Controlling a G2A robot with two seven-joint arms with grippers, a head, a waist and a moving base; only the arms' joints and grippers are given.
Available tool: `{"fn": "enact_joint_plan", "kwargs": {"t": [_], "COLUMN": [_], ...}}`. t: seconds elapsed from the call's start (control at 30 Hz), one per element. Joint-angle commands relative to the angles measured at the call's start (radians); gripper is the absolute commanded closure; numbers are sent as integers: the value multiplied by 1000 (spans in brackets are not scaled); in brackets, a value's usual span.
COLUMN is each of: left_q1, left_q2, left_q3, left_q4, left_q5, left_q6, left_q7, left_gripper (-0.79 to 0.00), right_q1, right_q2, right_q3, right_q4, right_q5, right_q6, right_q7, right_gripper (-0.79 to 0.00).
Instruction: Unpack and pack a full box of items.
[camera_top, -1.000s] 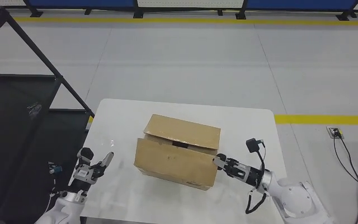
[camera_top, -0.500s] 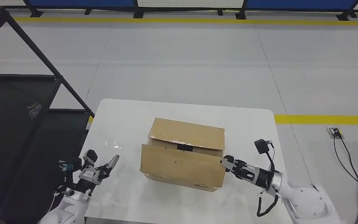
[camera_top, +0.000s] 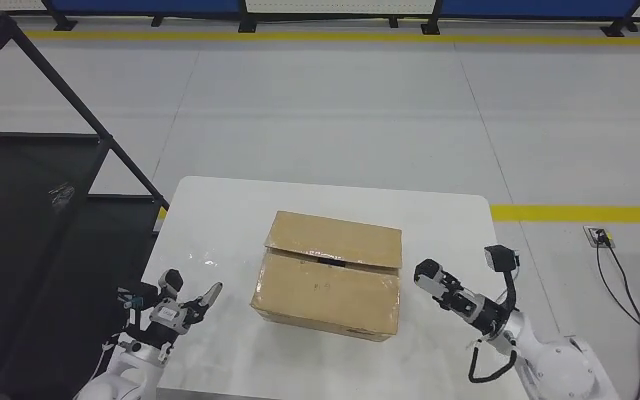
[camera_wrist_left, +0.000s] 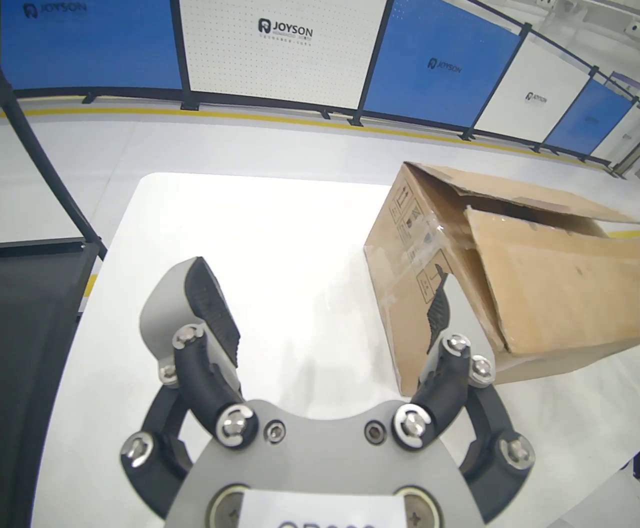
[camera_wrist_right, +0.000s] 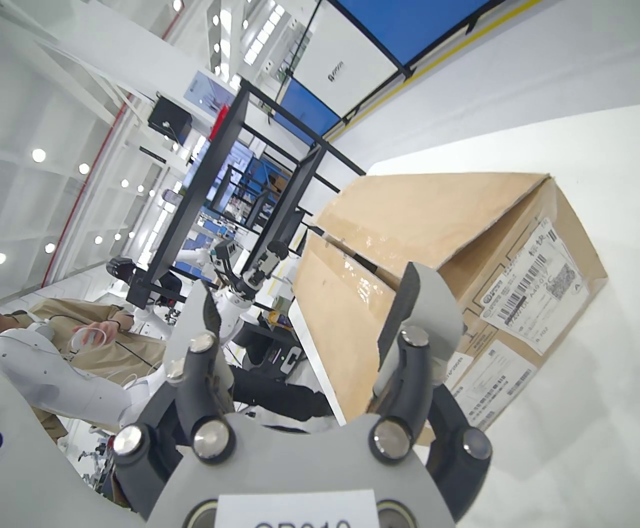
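The cardboard box (camera_top: 330, 282) stands near the middle of the white table (camera_top: 220, 215), its long sides running across in front of the robot. Its two long top flaps are folded down over the opening, and the near one sits a little proud of the far one, with a dark slit between them in the top view. Strips of clear tape glint along the seam and down one end, but the flaps look loose rather than sealed. Whatever the box holds is hidden under them; the slit is too narrow to see inside.

The left gripper (camera_top: 192, 288) hovers low over the table off the box's left end, apart from it. In its own wrist view the left gripper (camera_wrist_left: 325, 280) has its fingers spread wide with nothing between them, and the box (camera_wrist_left: 525, 280) lies ahead and to one side. The right gripper (camera_top: 422, 276) sits off the box's right end, near it but not touching. Its wrist view shows the right gripper (camera_wrist_right: 307, 285) released too, gripping nothing, with the labelled end of the box (camera_wrist_right: 425, 225) just beyond its fingers.

As for progress, the closed flaps and idle claws fit either end of the job — a box not yet opened, or one refilled and folded shut. The pictures do not settle which. If unpacking lies ahead, lifting the raised near flap would be the first step.
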Motion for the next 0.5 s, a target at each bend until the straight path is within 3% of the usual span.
{"fn": "enact_joint_plan", "kwargs": {"t": [0.0,0.23,0.47], "left_q1": [-9,-55,-75], "left_q2": [-2,-9,-16], "left_q3": [22,101,162], "left_q4": [21,109,134], "left_q5": [20,89,124], "left_q6": [10,23,23], "left_q7": [17,62,85], "left_gripper": [-785,-785,-785], "right_q1": [-11,-27,8], "right_q2": [0,5,11], "right_q3": [6,10,-10], "right_q4": [3,45,89], "right_q5": [12,105,125], "right_q6": [-25,-110,-104], "right_q7": [-25,12,85], "right_gripper": [-785,-785,-785]}}
